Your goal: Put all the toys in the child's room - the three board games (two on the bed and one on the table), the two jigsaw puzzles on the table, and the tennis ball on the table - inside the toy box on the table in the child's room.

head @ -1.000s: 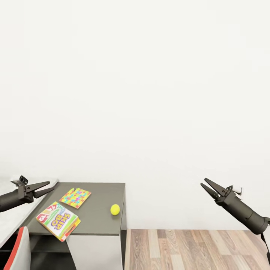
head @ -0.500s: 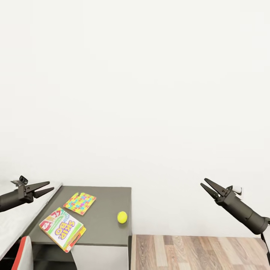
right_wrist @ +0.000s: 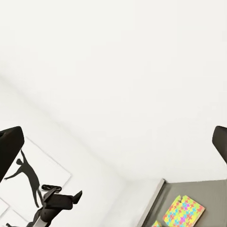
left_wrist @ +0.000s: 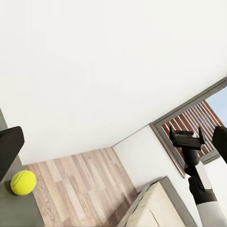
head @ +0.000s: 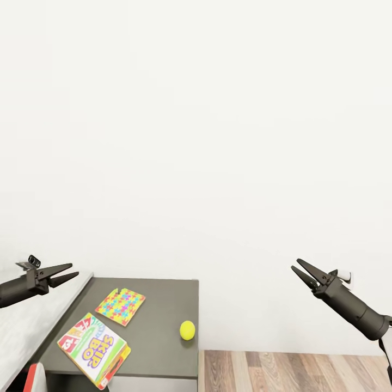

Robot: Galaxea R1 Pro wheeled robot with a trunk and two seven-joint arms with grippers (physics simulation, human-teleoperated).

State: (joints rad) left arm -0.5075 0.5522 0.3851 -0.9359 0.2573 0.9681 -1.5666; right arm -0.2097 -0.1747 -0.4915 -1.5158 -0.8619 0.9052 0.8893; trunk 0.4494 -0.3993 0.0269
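On the dark grey part of the table [head: 158,305] lie a multicolour jigsaw puzzle [head: 120,306], a green-white-red SKIP-BO board game [head: 94,348] near the front edge, and the yellow-green tennis ball [head: 187,330] close to the right edge. My left gripper [head: 73,270] hangs open and holds nothing, above the table's left side. Far to the right, over the floor, my right gripper [head: 294,264] is open and holds nothing too. The left wrist view catches the ball [left_wrist: 23,182]; the right wrist view catches the puzzle [right_wrist: 184,210].
A pale grey mottled top [head: 27,326] adjoins the dark section on the left. White wall rises behind. Wood-plank floor [head: 294,373] lies right of the table. A red-edged chair back [head: 32,378] sits at lower left. A poster of a black human silhouette hangs on a wall.
The whole picture has shifted: the table and its toys now sit further right and lower in the head view, so the camera moved. Both grippers hold the same open pose.
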